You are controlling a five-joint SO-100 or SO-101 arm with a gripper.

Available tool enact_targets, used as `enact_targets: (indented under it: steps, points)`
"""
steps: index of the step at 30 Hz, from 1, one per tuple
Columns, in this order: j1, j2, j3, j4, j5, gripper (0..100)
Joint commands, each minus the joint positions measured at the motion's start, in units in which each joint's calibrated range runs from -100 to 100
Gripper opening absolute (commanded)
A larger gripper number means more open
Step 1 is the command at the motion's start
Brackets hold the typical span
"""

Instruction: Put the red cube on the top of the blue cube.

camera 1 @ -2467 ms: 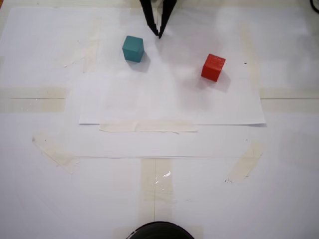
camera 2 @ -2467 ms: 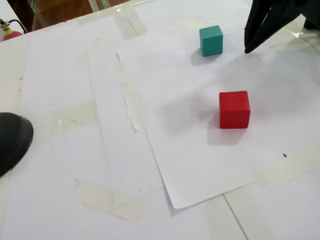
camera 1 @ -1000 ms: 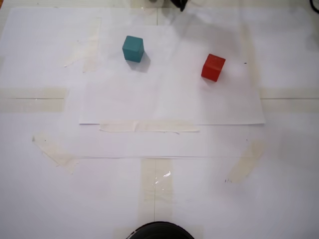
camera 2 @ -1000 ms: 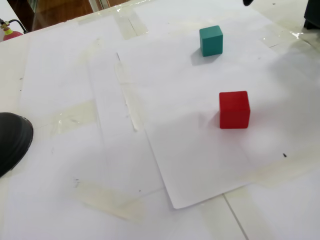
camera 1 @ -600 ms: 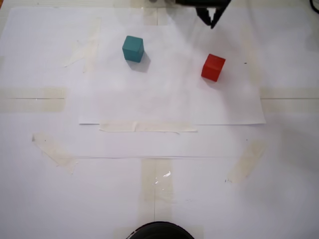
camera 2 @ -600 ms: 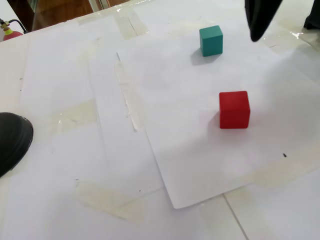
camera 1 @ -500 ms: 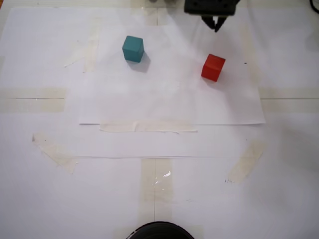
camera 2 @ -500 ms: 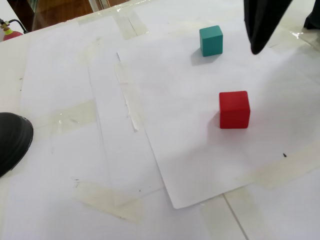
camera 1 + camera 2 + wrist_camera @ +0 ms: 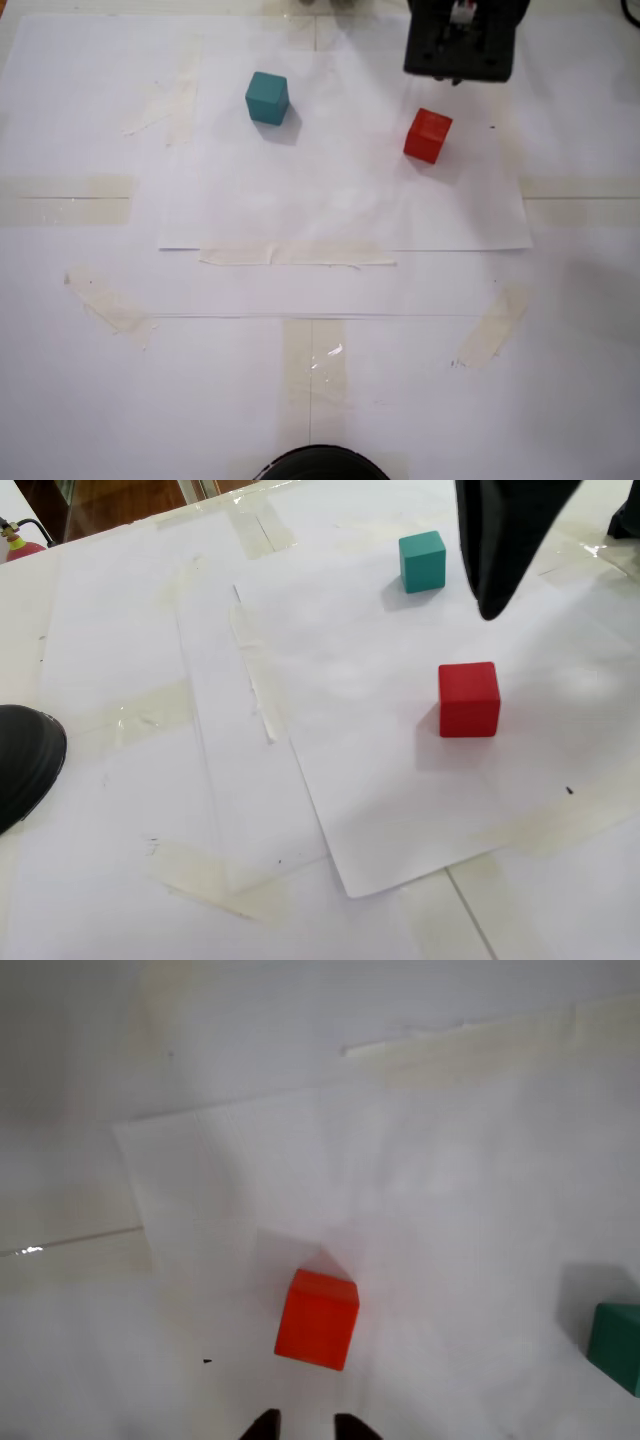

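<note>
1. While the gripper [image 9: 301, 1422] hangs above the paper, fingertips a little apart and empty, the red cube [image 9: 318, 1319] sits just ahead, slightly right, corner-on
2. Blue cube [image 9: 616, 1346] waits far right, well apart

No readable text anywhere (cubes and paper are plain).

- The red cube [image 9: 317, 1319] below me looks matt and smooth, with plain faces.
- The blue cube [image 9: 267, 97] has the same dull, even finish.
- Both sit on a sheet of white paper [image 9: 340, 200], matt.
- Strips of tape [image 9: 296, 254] look semi-glossy.
- My gripper [image 9: 490, 610] looks like black matt plastic.
</note>
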Motion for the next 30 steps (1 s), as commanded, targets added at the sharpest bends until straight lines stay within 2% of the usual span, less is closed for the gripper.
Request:
enact_targets:
  steps: [1, 7, 12, 30]
  points:
    - [-1.3, -0.7, -0.5, -3.1, -1.8, 16]
    - [-2.7, -0.6, 8.4, -12.5, -1.9, 24]
    - [-3.0, -0.6, 13.3, -17.4, -1.9, 27]
    - [-3.0, -0.3, 25.3, -30.5, -2.5, 28]
